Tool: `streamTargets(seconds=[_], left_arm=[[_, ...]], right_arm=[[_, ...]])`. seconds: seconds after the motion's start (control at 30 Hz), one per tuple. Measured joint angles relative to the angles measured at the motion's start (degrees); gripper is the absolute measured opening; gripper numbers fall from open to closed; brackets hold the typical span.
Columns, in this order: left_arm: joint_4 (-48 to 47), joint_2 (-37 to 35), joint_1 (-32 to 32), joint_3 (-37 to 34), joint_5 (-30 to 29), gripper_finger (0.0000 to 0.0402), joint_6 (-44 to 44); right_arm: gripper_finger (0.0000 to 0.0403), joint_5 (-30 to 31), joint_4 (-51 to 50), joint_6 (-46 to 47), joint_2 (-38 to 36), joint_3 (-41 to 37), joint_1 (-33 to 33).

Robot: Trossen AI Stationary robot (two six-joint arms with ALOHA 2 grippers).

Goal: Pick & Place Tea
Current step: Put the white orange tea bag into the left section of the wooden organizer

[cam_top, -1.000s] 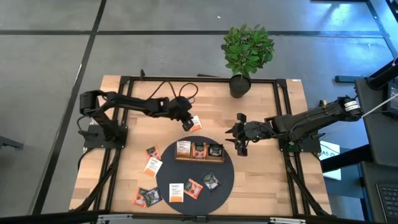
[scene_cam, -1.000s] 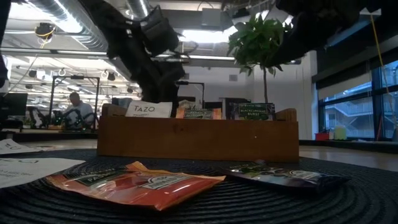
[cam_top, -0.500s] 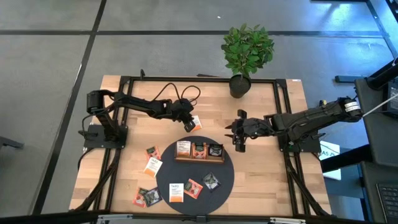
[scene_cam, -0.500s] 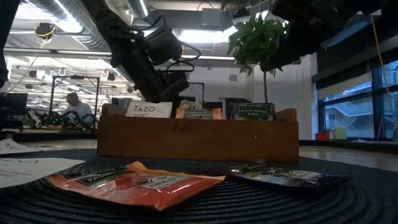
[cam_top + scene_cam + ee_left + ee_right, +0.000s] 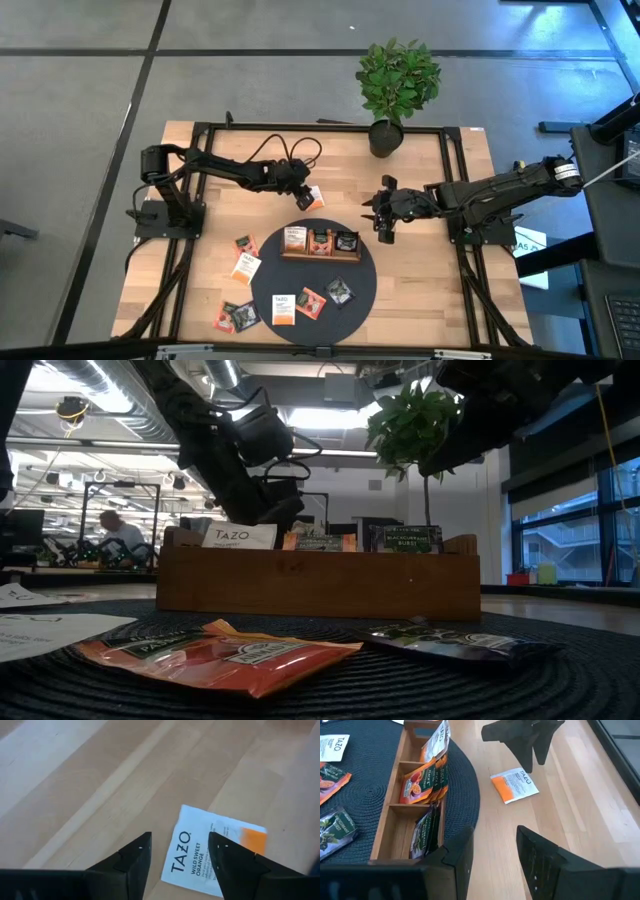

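You've got 1 wooden compartment tray (image 5: 320, 254), 1 round dark mat (image 5: 365, 290), 1 potted plant (image 5: 397, 85), 2 arms, 8 loose tea sachets visible.

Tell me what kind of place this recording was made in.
Probably a robotics lab or open workshop: a pale wooden table in a black metal frame stands on grey concrete floor, exposed silver ceiling ducts run overhead, and a person sits at distant benches.

Bare wood around white-and-orange sachet (image 5: 212, 857), wooden tray (image 5: 320, 254) near, potted plant (image 5: 396, 85) farther back.
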Motion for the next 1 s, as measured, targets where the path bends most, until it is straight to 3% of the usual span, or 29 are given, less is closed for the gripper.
streamTargets(seconds=[0.7,1.0], left_arm=[[0.59,6.03,0.52,0.2,2.44,0.0145,-1.37],[0.02,6.18,0.25,0.17,2.0,0.0088,-0.04]], right_arm=[[0.0151,0.0,0.19,-0.29,0.0,0.0,0.03],[0.0151,0.0,0.17,-0.26,0.0,0.0,0.04]])
